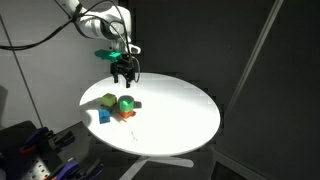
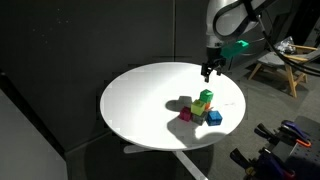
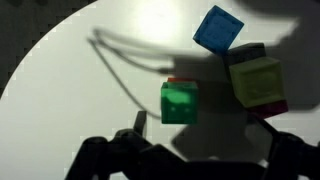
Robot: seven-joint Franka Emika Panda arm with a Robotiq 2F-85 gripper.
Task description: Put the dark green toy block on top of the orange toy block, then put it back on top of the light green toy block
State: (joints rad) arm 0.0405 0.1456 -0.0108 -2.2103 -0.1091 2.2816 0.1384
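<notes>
Well, jaws apart, empty, above dk-green block (image 3: 179,102).

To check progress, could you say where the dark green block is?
In the wrist view, the dark green block sits atop the orange block, left of the light green block.

Blocks (image 1: 108,99) clustered on table (image 1: 180,110), top block (image 1: 126,103) stacked on lower block (image 1: 127,114)

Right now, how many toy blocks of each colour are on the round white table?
Blue toy block: 1
Dark green toy block: 1
Light green toy block: 1
Orange toy block: 1
Magenta toy block: 1
Dark grey toy block: 1
Total: 6
</notes>
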